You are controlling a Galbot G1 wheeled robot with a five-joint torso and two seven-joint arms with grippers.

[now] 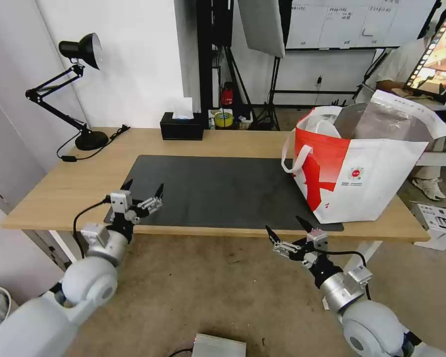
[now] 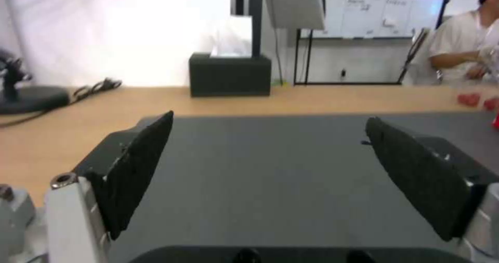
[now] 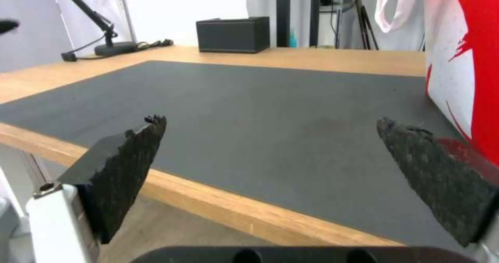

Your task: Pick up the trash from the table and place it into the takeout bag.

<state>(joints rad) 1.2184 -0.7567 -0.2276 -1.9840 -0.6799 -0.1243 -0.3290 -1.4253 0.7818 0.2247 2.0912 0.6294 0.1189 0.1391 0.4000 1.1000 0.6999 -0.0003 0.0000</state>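
Both grippers — left gripper (image 1: 144,193) and right gripper (image 1: 287,229) — hover spread wide and empty at the bench (image 1: 74,186) edge (takeout bag (image 1: 381,173) near), so clearing seems finished.

light-wood table (image 1: 243,141), matt mat (image 1: 223,191), foil-lined takeout bag (image 1: 381,168)

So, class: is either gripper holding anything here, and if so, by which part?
Nothing is held. The left gripper is open over the table's near edge; the right gripper is open just before it.
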